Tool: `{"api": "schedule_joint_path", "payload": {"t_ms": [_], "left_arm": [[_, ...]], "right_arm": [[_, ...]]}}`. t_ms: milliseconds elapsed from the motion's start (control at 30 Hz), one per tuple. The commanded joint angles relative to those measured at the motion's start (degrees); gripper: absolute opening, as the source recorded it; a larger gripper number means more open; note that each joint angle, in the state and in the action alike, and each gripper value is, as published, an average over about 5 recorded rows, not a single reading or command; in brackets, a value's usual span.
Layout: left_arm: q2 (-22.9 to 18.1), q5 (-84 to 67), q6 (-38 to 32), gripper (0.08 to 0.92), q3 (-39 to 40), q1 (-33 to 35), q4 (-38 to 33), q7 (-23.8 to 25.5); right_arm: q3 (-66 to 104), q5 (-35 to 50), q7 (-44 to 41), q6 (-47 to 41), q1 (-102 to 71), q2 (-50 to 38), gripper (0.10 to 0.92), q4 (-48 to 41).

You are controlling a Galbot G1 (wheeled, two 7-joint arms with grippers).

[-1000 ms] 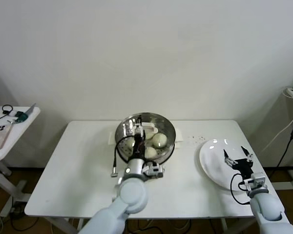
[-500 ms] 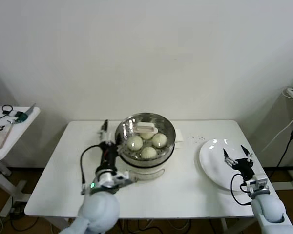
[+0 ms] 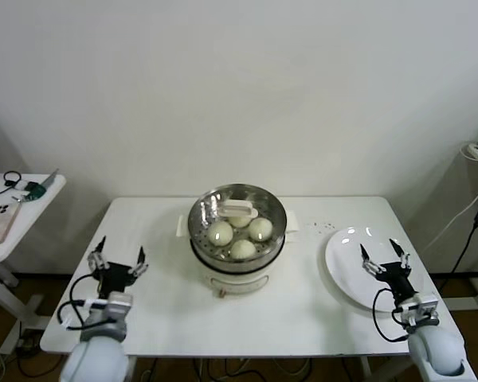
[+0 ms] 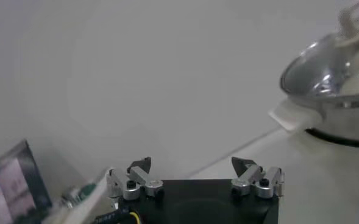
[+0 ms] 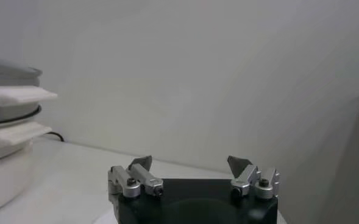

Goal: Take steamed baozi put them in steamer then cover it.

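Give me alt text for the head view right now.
The glass cover sits on the steamer mid-table, four baozi visible beneath it. The left gripper hangs open near the table's left edge; the right gripper hangs open over an empty white plate.

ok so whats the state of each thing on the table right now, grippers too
steamer: lid on, sitting on its white base
lid: closed over the steamer, handle up
baozi: four inside, under the lid
plate: bare
left gripper: jaws open, holding nothing, over the table's left edge
right gripper: jaws open, holding nothing, over the plate
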Motion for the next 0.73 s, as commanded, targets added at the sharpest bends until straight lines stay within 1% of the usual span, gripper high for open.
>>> {"api": "schedule_joint_path", "payload": {"t_ms": [33,167,367,733], "left_arm": [[-6.4,-19.8,-29.4,0.823,-12.3,7.6,6.9,4.0],[-7.6,-19.9,-31.7,0.823,-12.0,7.9,9.4,5.3],[-7.3,-18.9,-33.5,0.823,-10.7,7.9,11.8,6.8],[-7.2,-17.5,-34.6,0.823,-9.0,7.6,13.0,7.8]], "right_arm": [[0.5,1.0,-0.8,1.2,-4.0,1.2,0.823,3.1],[0.8,1.2,-1.1,1.7,-5.3,1.8,0.823,3.2],[0.8,1.3,-1.5,2.3,-5.9,2.1,0.823,3.2],[1.0,1.4,-1.9,2.6,-5.8,2.2,0.823,3.2]]}}
